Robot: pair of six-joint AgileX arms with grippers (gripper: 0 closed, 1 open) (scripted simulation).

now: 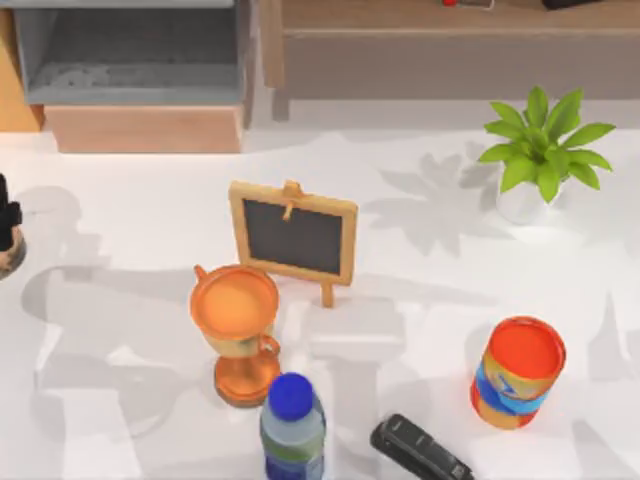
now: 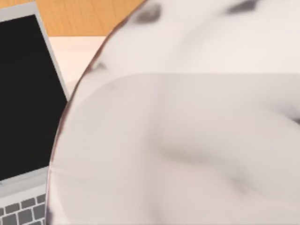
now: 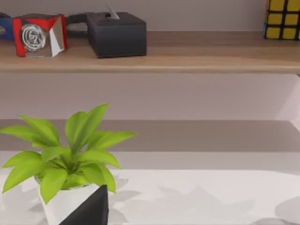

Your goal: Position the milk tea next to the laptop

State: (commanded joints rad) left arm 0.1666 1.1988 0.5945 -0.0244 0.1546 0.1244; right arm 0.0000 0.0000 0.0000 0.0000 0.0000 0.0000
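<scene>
- Nearest the left wrist camera, a pale, blurred rounded surface (image 2: pixel 187 140) is pressed close against the lens; it cannot be told for certain whether this is the milk tea, though its whitish, domed look would suit a lidded cup.
- Just beside that surface, the laptop (image 2: pixel 26 108) is seen with a dark screen and grey keys at its lower edge, standing on a pale top with orange wood beyond it.
- The left gripper's fingers are hidden by the blurred surface, so how far they are spread, and whether anything is held, cannot be told.
- In the top view, a small dark part of the left arm (image 1: pixel 8 235) is seen at the table's far left edge.
- In the right wrist view, a dark fingertip of the right gripper (image 3: pixel 91 210) is seen in front of the potted plant (image 3: pixel 65 154); its opening cannot be told, and nothing is seen held.
- At the near edge of the table (image 1: pixel 120 210) in the top view, a blue-capped bottle (image 1: pixel 292 425) and a black stapler (image 1: pixel 420 450) are found.
- Just beyond the bottle an orange goblet (image 1: pixel 238 325) stands, and to the right a colourful can (image 1: pixel 517 372).
- Farther back a small chalkboard (image 1: pixel 293 233) stands upright, with the potted plant at the far right.
- Behind the plant, on a wooden shelf (image 3: pixel 187 56), a black box (image 3: pixel 116 33) and a puzzle cube (image 3: pixel 282 18) are placed.
</scene>
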